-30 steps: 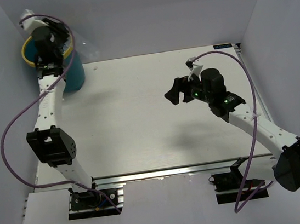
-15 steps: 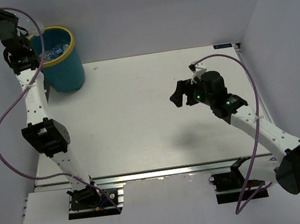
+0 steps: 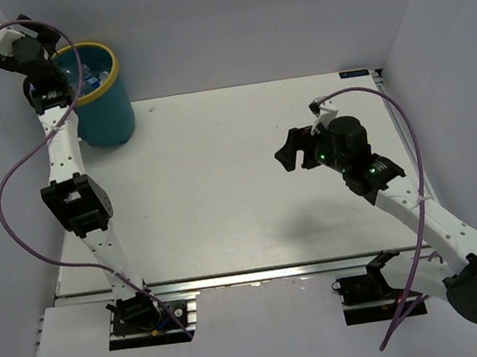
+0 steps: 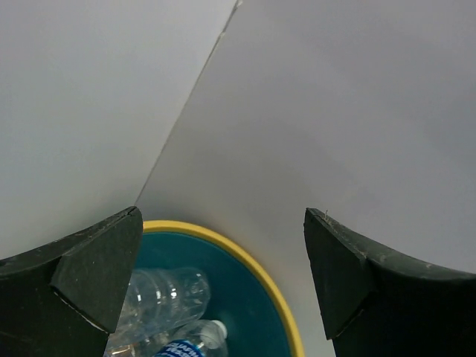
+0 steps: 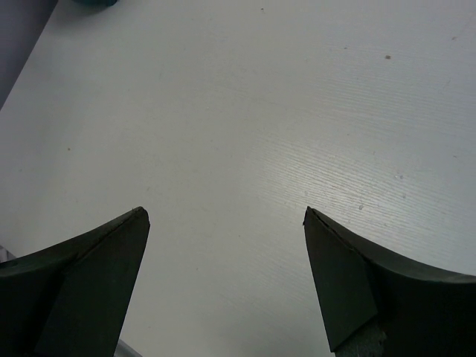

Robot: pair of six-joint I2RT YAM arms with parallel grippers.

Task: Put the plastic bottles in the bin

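The bin (image 3: 104,108), teal with a yellow rim, stands at the table's far left corner. Several plastic bottles (image 3: 87,76) lie inside it. In the left wrist view I look down past the rim of the bin (image 4: 253,260) onto a clear bottle (image 4: 160,297) and one with a blue label (image 4: 190,345). My left gripper (image 3: 45,56) hovers over the bin's left rim, open and empty (image 4: 223,279). My right gripper (image 3: 286,153) hangs open over the table's right half, with only bare tabletop between its fingers (image 5: 223,275).
The white table (image 3: 222,189) is enclosed by grey walls at the back and on both sides. The bin stands close to the back-left wall corner (image 4: 216,44). A sliver of the bin (image 5: 93,2) shows at the top edge of the right wrist view.
My left arm swung from over the bin out to the far left, then partly back, and its jaws have opened. The right arm drifted slightly right and stayed open.
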